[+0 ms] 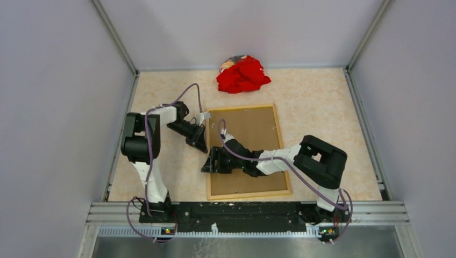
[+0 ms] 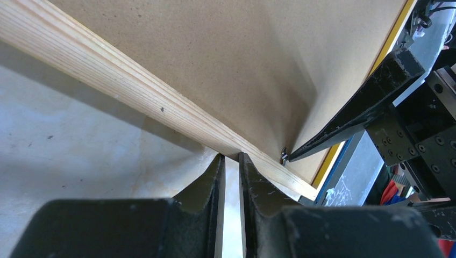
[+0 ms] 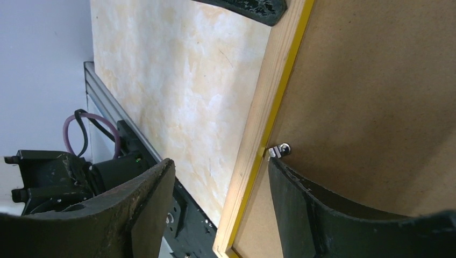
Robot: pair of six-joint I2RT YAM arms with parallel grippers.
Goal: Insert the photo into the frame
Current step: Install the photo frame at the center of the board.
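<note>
Right gripper (image 3: 219, 164), jaws apart astride the frame (image 3: 269, 97) rail: swing the tab (image 3: 280, 150) gently (left gripper (image 2: 231, 157) hold unclear).

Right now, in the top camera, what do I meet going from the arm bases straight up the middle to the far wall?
The black mounting rail → near edge of the frame → brown backing panel → far edge of the frame → red cloth.
</note>
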